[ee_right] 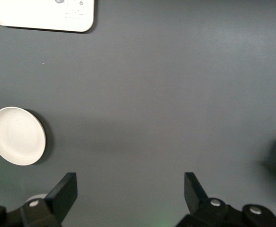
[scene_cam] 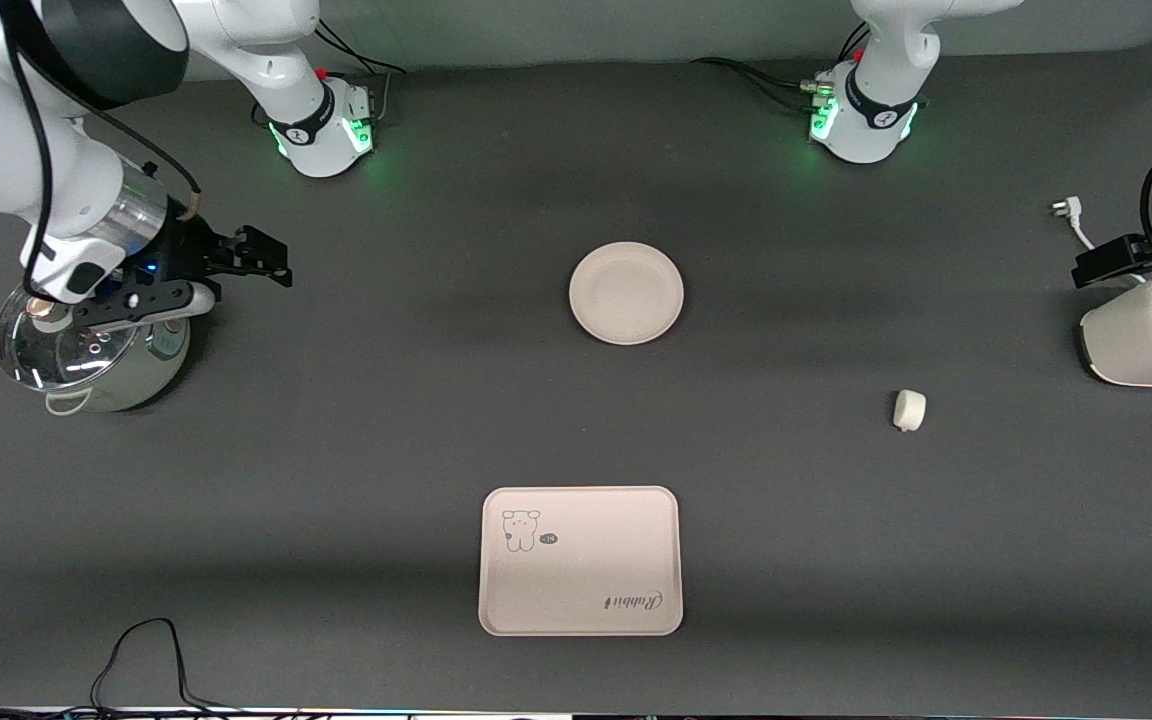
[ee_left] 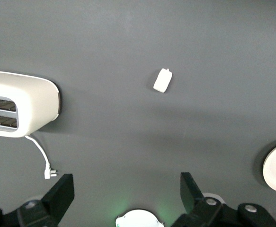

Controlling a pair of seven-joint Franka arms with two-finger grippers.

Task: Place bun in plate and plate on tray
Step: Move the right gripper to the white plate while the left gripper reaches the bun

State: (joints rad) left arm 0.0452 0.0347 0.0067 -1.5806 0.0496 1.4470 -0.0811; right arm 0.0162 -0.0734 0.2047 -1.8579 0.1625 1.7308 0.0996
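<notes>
- The smooth white bun (scene_cam: 909, 410) is lying on the matte dark table (scene_cam: 386, 400), toward the left arm's end.
- The round rimmed plate (scene_cam: 626, 293) is sitting empty, farther back than the rounded rectangular tray (scene_cam: 581, 561).
- The left gripper (ee_left: 126, 191) is waiting, jaws spread.
- The right gripper (ee_right: 130, 191) is hanging over bare table beside a pale glass-lidded pot (scene_cam: 96, 350), jaws apart.

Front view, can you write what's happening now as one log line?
small white bun: on table, untouched | round cream plate: empty | cream-pink rectangular tray: empty | left gripper: open | right gripper: open, beside pale glass-lidded pot
</notes>
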